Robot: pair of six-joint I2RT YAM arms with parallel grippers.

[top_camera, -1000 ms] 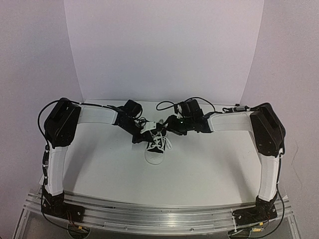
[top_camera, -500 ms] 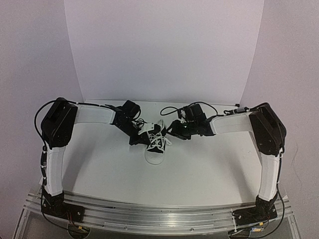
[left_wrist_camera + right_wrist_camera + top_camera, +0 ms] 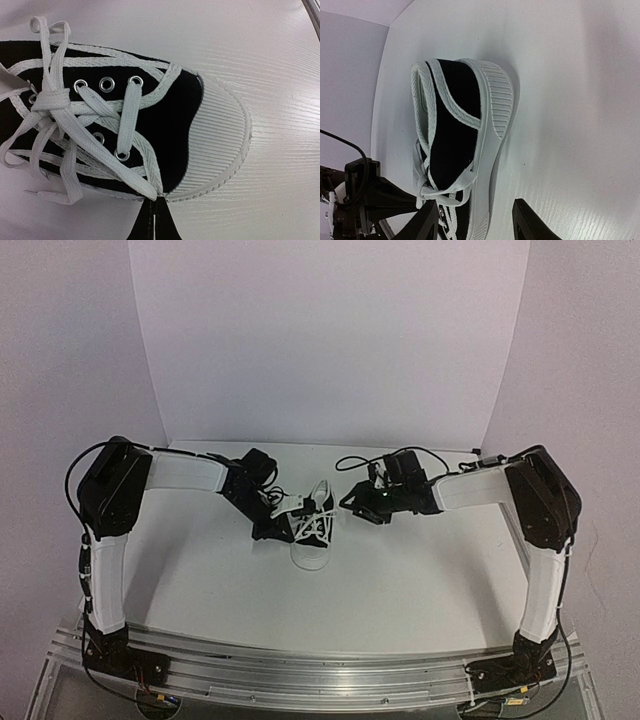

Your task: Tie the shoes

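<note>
- The sneaker (image 3: 308,528) lies a little back of the middle of the table (image 3: 400,585), between the two grippers. Its toe points to about 6 o'clock in the overhead view.
- Just changed: the right gripper (image 3: 354,504) has backed off toward 3 o'clock and spread its jaws. It now sits at the shoe's 2 o'clock, clear of it, with nothing between its fingers in its own wrist view.
- The left gripper (image 3: 151,222) has shifted toward 8 o'clock and stays closed. One strand of the laces (image 3: 92,145) slants down and right into its pinched tips, so it looks to be gripping that strand.
- The shoe has stayed in about the same place and direction.
- What this means, as a judgement: the right side has let go of its lace, so only the left arm can still tension anything. The tie looks partly made and not drawn snug.
- Looks: the upper is black canvas. It has a ribbed white toe cap (image 3: 217,145), a white sole, and metal eyelets (image 3: 106,83).
- The flat white laces cross at a wrap (image 3: 50,97) near the tongue. Slack loops spill toward 9 and 11 o'clock in the left wrist view.
- In the overhead view one loop stands up at the shoe's 1 o'clock.
- Whether the wrap is a true knot cannot be told.
</note>
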